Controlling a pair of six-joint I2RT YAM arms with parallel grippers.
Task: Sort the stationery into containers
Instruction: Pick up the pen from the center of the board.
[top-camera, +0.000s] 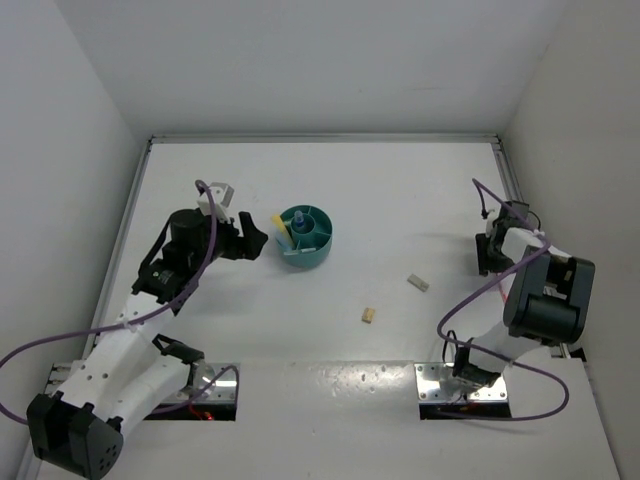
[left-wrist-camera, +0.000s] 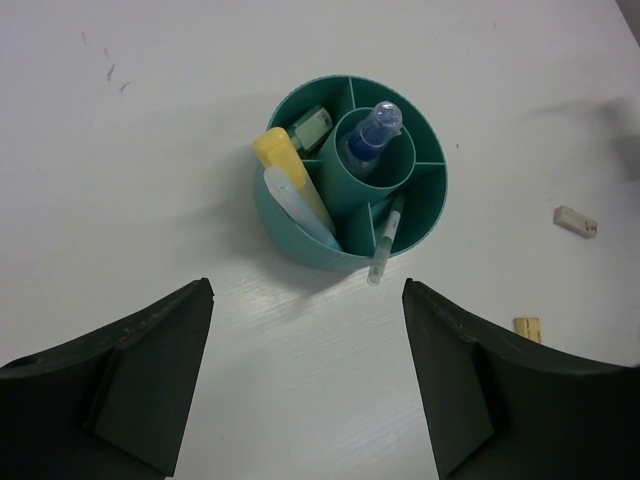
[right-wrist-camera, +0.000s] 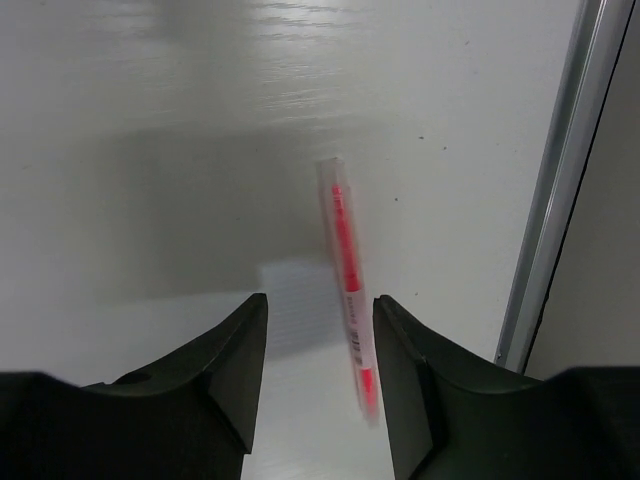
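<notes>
The left gripper (left-wrist-camera: 308, 288) hangs spread and empty just short of the organiser (left-wrist-camera: 300, 250), probably so its camera can see into it. Inside, a tube (left-wrist-camera: 375, 130) stands in the central well, a yellow stick (left-wrist-camera: 285, 165) leans in an outer compartment, and a green pen (left-wrist-camera: 385, 240) juts over the rim. One block (top-camera: 369, 315) and another (top-camera: 418, 283) lie loose, unsorted. The right gripper (right-wrist-camera: 319, 300) straddles a red pen (right-wrist-camera: 345, 250) (blurred) beside the rail (right-wrist-camera: 560, 200), jaws apart — seemingly lined up for a pinch, not yet clamped.
</notes>
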